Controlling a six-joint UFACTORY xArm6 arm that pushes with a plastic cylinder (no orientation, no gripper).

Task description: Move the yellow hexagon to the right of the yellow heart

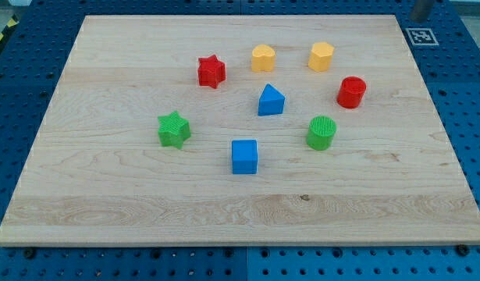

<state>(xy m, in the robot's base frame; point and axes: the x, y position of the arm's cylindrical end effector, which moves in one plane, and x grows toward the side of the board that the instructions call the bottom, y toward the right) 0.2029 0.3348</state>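
I'm looking over the wooden tabletop [107, 195], sitting on a blue pegboard base [21, 70], and my tip is showing dark at the top right corner, away from the blocks, but I can't tell the pincer's state. The yellow hexagon [321, 57] is already sitting to the view's right of the yellow heart [263, 58], near but apart, so I'm judging the job close to done. Around them I'm seeing the blue cube [244, 156], green star [174, 129], green cylinder [321, 133], red star [211, 71], red cylinder [352, 92], blue triangle [271, 101]
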